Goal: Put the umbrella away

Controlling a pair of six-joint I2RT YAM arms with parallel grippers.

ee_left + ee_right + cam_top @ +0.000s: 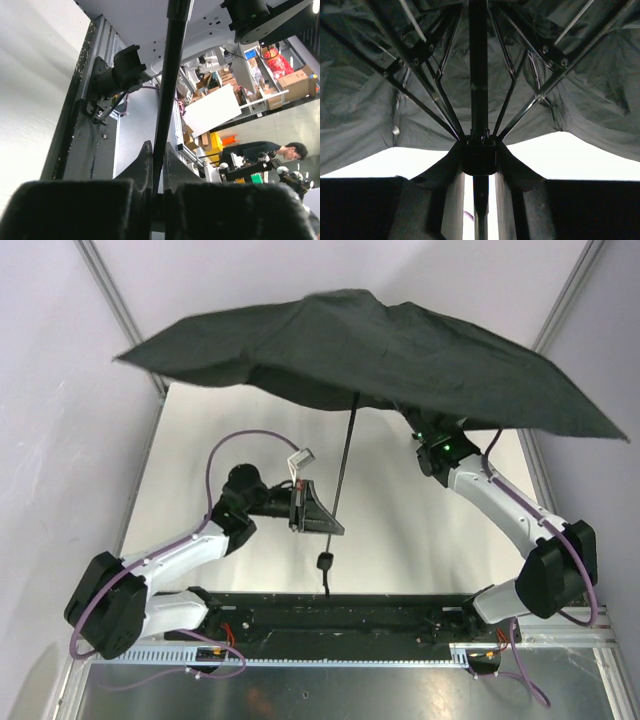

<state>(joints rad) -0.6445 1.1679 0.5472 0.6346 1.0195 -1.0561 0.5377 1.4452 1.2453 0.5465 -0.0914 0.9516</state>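
1. Surface. The pale surface (420,530) lies under the whole work area. The open canopy (500,380) overhangs its far part.

2. Umbrella. The umbrella (380,350) is fully open and held off the surface by both arms. It touches nothing else in view. The step in hand appears to be collapsing the canopy, which is the first part of putting the umbrella away.

3. Right gripper. The right gripper (479,147) sits under the canopy at the hub. Its jaws stand partly apart and press on both sides of the runner (480,160), where the stretchers (427,100) converge. Draw the runner straight along the shaft axis. A sideways load would probably bind the runner or bend a stretcher.

4. Left gripper. The left gripper (157,150) has its jaws closed right down on the thin shaft (345,455), low on it and well apart from the right gripper. Use this arm as the anchor. Fix its position and angle while the right arm pulls toward it. If this grip slips, the whole umbrella will likely slide instead of the runner.

5. Handle. The handle (323,562) hangs free just below the left gripper, toward the arm bases. Whether its strap touches anything cannot be told. Leave it unloaded until the canopy is folded.
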